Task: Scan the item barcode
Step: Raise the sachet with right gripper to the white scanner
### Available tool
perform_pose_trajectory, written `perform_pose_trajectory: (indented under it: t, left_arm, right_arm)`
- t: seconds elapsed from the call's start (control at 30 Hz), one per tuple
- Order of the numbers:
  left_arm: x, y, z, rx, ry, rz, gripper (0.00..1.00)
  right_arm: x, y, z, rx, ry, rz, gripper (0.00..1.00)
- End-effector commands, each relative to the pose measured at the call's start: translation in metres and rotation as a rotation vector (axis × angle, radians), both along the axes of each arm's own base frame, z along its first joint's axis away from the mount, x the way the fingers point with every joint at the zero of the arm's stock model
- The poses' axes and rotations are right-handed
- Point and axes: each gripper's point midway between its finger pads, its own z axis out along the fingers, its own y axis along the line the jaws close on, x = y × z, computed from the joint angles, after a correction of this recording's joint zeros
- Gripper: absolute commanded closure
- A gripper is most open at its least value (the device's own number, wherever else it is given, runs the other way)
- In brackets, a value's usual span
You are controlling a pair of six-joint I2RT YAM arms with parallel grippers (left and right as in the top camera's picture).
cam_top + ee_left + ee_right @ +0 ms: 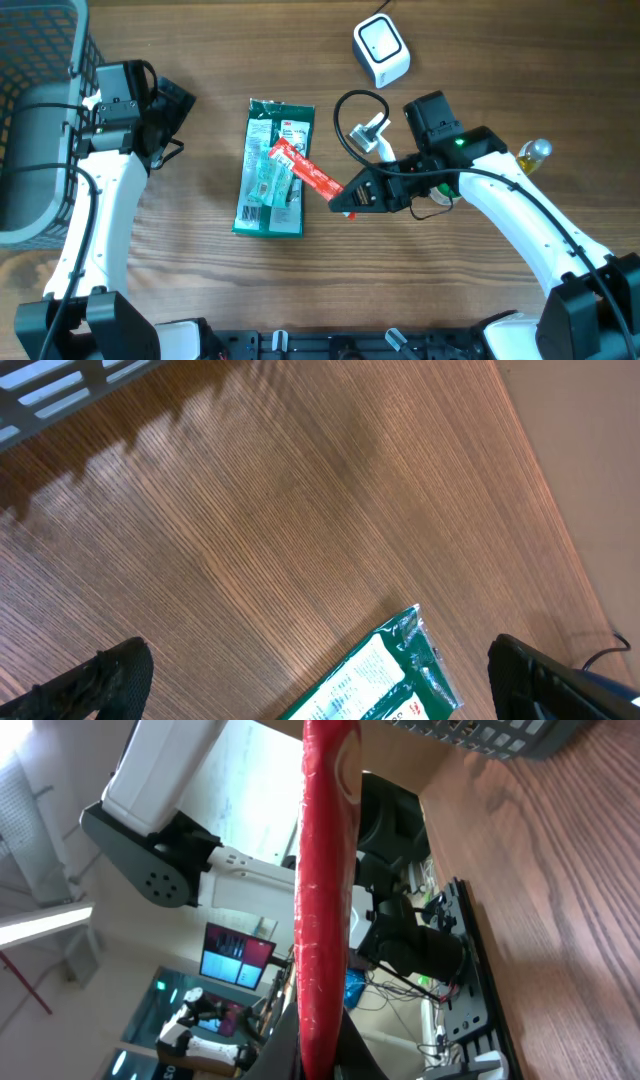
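A long red packet [305, 170] is pinched at one end by my right gripper [348, 198], which is shut on it. The packet's free end hangs over a green package [272, 168] lying flat mid-table. In the right wrist view the red packet [322, 890] stands edge-on out of the shut gripper [320, 1055]; no barcode shows. A white scanner [381, 50] sits at the back, apart from the packet. My left gripper [178, 125] is open and empty, left of the green package. In the left wrist view the green package's [385, 670] corner lies between the spread fingertips [115, 678].
A grey wire basket [35, 120] fills the far left edge. A coiled black cable [350, 120] lies near the right arm's wrist. A small yellow bottle [533, 155] with a pale grey cap stands at the right. Bare wood shows in front of the green package.
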Motion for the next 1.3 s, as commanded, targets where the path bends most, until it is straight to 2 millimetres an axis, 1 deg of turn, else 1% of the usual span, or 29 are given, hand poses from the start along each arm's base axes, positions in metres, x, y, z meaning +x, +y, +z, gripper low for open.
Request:
perform_pose_trajectory:
  t: [0.0,0.17,0.3,1.0,1.1,1.27]
  left_arm:
    - [0.001,0.006,0.008,0.035,-0.015,0.0,0.0]
    - [0.001,0.006,0.008,0.035,-0.015,0.0,0.0]
    - [0.001,0.006,0.008,0.035,-0.015,0.0,0.0]
    - [0.001,0.006,0.008,0.035,-0.015,0.0,0.0]
    - [0.001,0.006,0.008,0.035,-0.015,0.0,0.0]
    - [0.001,0.006,0.008,0.035,-0.015,0.0,0.0]
  right_arm:
    - [-0.003,-0.001,0.008,0.053,0.011,0.012,0.96]
    - [-0.015,-0.006,0.003,0.025,0.03,0.004,0.96]
    - [-0.022,-0.009,-0.002,-0.004,0.013,0.004,0.95]
    - [-0.021,-0.008,-0.003,0.01,-0.025,0.004,0.96]
    - [-0.02,-0.008,-0.006,-0.008,-0.039,0.005,0.96]
    - [-0.02,-0.008,-0.006,-0.005,-0.046,0.005,0.96]
